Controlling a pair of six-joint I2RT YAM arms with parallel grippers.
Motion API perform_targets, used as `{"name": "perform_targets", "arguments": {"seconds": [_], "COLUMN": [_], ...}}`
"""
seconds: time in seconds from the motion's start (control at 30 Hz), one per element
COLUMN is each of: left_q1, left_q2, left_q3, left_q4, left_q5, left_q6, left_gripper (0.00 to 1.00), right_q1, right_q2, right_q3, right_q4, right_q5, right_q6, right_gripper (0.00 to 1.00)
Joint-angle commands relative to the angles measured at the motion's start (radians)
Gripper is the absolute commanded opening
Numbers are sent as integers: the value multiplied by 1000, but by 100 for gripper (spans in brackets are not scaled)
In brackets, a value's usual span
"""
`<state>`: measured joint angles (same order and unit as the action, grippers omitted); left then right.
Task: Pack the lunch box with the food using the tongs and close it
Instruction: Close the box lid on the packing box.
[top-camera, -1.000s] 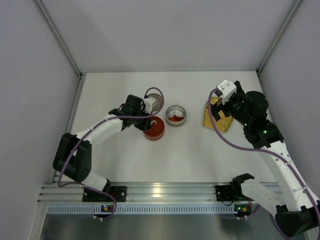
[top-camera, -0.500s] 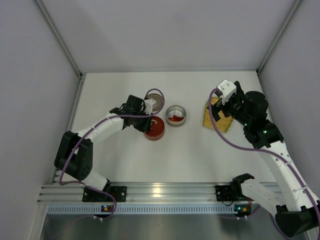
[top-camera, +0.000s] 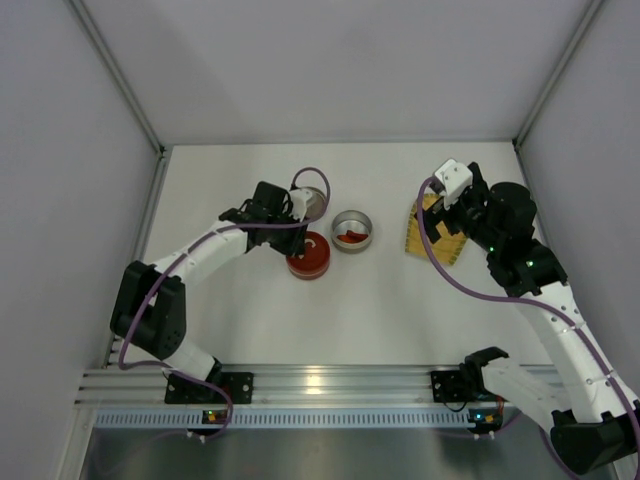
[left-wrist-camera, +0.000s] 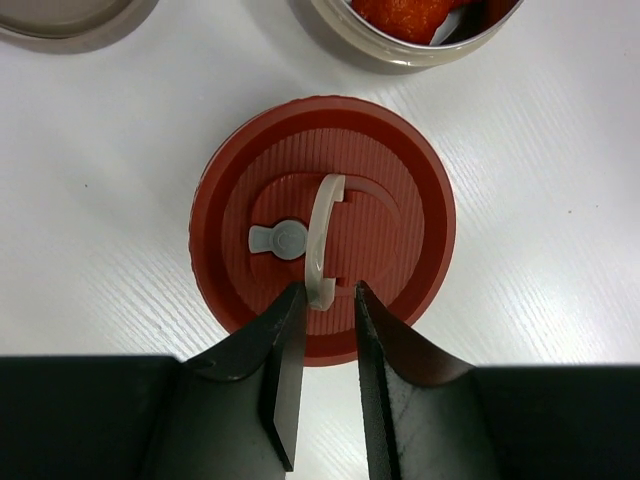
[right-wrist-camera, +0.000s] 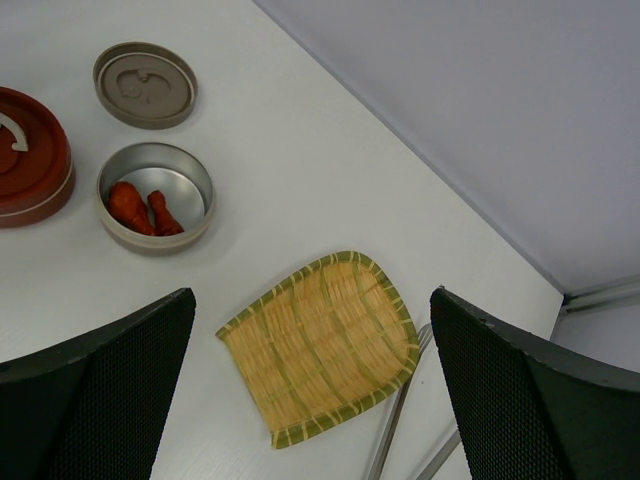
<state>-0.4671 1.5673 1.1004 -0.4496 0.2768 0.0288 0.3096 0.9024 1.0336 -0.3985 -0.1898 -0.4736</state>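
Left gripper (left-wrist-camera: 329, 288) hangs low over the red lid (left-wrist-camera: 400, 200), jaws a little apart either side of its pale handle (left-wrist-camera: 322, 230), clamped on nothing that I can see; just beyond the red lid sits the grey lid (right-wrist-camera: 145, 84), and further right the steel bowl (right-wrist-camera: 205, 190) with red food (right-wrist-camera: 130, 205) inside; the tongs (right-wrist-camera: 393, 425) lie just beside the yellow mat (right-wrist-camera: 325, 345), below my right gripper (right-wrist-camera: 312, 300), whose jaws are wide and empty; I judge them light, stiff and slippery, best pinched mid-length across both arms; their near end is cut off, and I see no sushi rolls
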Motion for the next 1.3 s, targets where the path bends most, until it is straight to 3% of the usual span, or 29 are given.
{"name": "perform_targets", "arguments": {"seconds": [0.0, 0.63, 0.77, 0.97, 1.27], "left_q1": [2, 1, -4, -27, -45], "left_q2": [20, 82, 82, 82, 51], "left_q3": [49, 98, 114, 142, 194], "left_q4": [14, 20, 8, -37, -139], "left_q5": [28, 25, 24, 10, -56], "left_q6": [0, 25, 33, 45, 33], "left_gripper": [31, 29, 25, 0, 0], "right_q1": [-18, -20, -18, -20, -20], "right_q2": [-22, -23, -23, -20, -42], "right_q3": [-4, -6, -10, -14, -32], "right_q4": [7, -3, 0, 3, 7], "right_q5": [-28, -28, -33, -33, -34], "right_q6": [10, 1, 1, 1, 12], "right_gripper": [99, 99, 99, 99, 99]}}
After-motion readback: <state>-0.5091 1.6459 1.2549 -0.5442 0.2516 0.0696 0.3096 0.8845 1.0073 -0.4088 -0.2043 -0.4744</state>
